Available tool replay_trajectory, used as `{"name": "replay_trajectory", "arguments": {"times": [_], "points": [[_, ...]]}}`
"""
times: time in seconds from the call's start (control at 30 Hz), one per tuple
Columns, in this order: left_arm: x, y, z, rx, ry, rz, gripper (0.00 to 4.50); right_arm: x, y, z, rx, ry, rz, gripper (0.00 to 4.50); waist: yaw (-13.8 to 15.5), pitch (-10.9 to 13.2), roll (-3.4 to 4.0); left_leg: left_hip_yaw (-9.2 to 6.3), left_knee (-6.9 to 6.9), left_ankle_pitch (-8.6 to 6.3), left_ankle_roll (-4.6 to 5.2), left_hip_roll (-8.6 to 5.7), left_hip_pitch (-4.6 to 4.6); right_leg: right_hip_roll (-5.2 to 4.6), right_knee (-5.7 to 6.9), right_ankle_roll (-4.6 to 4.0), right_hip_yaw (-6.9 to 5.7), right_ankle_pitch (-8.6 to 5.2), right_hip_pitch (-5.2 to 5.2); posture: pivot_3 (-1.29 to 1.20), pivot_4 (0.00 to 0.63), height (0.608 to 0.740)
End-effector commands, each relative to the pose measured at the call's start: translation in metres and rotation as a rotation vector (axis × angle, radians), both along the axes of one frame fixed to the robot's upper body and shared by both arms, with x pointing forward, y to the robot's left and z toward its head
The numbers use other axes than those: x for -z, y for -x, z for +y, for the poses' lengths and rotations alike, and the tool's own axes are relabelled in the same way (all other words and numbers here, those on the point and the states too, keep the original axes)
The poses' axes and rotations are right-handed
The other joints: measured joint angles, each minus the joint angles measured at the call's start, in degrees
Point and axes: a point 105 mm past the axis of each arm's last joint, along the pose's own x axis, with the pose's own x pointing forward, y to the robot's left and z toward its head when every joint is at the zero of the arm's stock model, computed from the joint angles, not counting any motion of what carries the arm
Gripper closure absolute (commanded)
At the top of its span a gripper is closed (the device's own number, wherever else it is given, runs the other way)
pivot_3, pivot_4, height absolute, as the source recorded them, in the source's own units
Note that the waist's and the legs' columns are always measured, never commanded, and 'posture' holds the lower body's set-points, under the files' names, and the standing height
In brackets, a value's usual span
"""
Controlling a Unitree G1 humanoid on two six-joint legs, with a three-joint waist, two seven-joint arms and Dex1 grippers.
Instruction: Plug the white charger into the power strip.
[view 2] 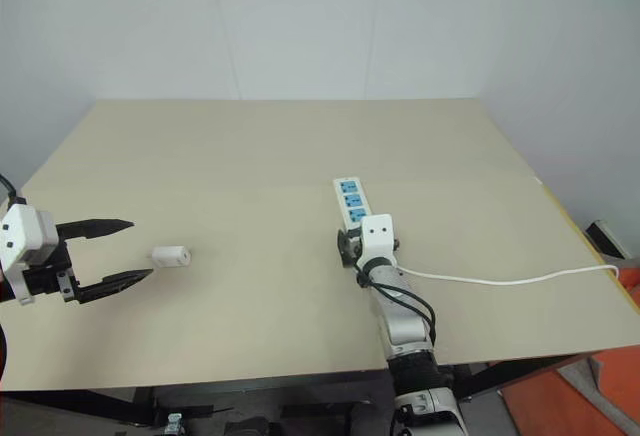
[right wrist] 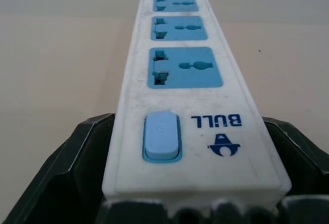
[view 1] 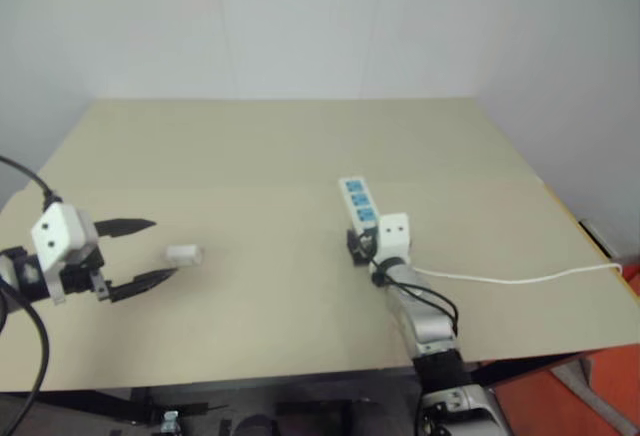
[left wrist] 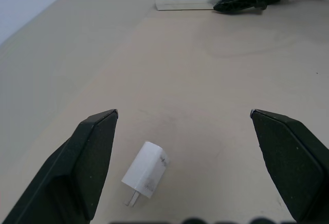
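Blue switch on the power strip sits between right claw fingers.

The power strip's near end sits hidden between the right claw's fingers.

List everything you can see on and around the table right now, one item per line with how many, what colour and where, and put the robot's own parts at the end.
white charger: one, white, lying on its side on the table's left part, prongs showing, below and just ahead of the left gripper's fingers, untouched.
power strip: one, white with three blue socket faces and a blue end switch, near the table's middle, its switch end between the right gripper's fingers.
cord: one, thin white, running from the strip's near end toward the table's right edge.
table: one, beige top, set against a pale wall.
left gripper: one, black fingers, open, higher than the charger.
right gripper: one, black fingers, straddling the strip's switch end.
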Motion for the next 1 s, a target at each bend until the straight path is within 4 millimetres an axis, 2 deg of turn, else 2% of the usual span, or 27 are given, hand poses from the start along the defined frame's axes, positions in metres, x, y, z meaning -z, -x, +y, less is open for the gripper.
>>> {"name": "replay_trajectory", "arguments": {"times": [0.03, 0.07, 0.3, 0.5, 0.6, 0.7, 0.83, 1.0], "points": [[-0.010, 0.001, -0.001, 0.011, -0.032, -0.039, 0.00, 0.000, -0.003, -0.004, 0.042, -0.049, 0.011, 0.95, -0.22, 0.00, 0.00, 0.00, 0.00, 0.00, 0.00, 0.00, 0.00, 0.00, 0.00, 0.00, 0.00, 0.00, 0.00, 0.00, 0.150, 0.740], [-0.010, 0.001, -0.001, 0.011, -0.032, -0.038, 0.00, 0.000, -0.004, -0.004, 0.043, -0.055, 0.011, 1.07, -0.34, -0.01, -0.01, -0.01, 0.00, 0.00, 0.00, 0.00, 0.00, 0.00, 0.00, 0.00, 0.00, 0.00, 0.00, 0.00, 0.150, 0.740], [-0.009, 0.000, -0.001, 0.011, -0.035, -0.036, 0.00, -0.002, -0.005, -0.003, 0.009, -0.013, -0.039, 1.07, -0.61, -0.04, -0.06, -0.03, 0.00, 0.00, 0.00, 0.03, 0.00, -0.02, -0.01, 0.00, 0.00, 0.00, 0.01, 0.00, 0.150, 0.740], [-0.009, 0.000, -0.003, 0.020, -0.039, -0.036, 0.00, -0.040, 0.003, 0.000, -0.197, 0.042, -0.329, 1.07, -0.53, 0.00, -0.02, -0.03, -0.03, 0.00, 0.00, -0.01, -0.07, -0.03, -0.08, 0.01, -0.02, 0.00, -0.02, 0.00, 0.150, 0.740], [-0.011, -0.001, -0.004, 0.033, -0.042, -0.038, 0.00, -0.053, 0.009, 0.004, -0.367, 0.023, -0.394, 1.07, -0.54, 0.00, -0.02, -0.03, -0.04, -0.01, 0.01, -0.03, -0.13, -0.02, -0.10, 0.02, -0.02, 0.00, -0.07, 0.00, 0.150, 0.740], [-0.012, -0.003, -0.004, 0.050, -0.047, -0.037, 0.00, -0.057, 0.025, 0.014, -0.619, 0.026, -0.409, 1.07, -0.56, 0.01, -0.03, -0.03, -0.03, -0.01, 0.01, -0.01, -0.12, -0.01, -0.11, 0.02, -0.02, 0.01, -0.05, 0.00, 0.150, 0.740], [-0.015, -0.005, -0.005, 0.067, -0.051, -0.037, 0.00, -0.047, 0.048, 0.023, -0.937, 0.056, -0.338, 1.07, -0.58, 0.01, -0.02, -0.03, -0.04, -0.01, 0.01, 0.02, -0.08, 0.03, -0.09, 0.02, -0.03, 0.00, -0.03, 0.00, 0.150, 0.740], [-0.017, -0.004, -0.006, 0.094, -0.064, -0.026, 0.00, -0.029, 0.065, 0.030, -1.175, 0.071, -0.225, 1.07, -0.50, 0.01, -0.02, -0.02, -0.03, -0.01, 0.01, 0.03, -0.07, 0.04, -0.06, 0.01, -0.03, 0.01, -0.03, 0.00, 0.150, 0.740]]}}
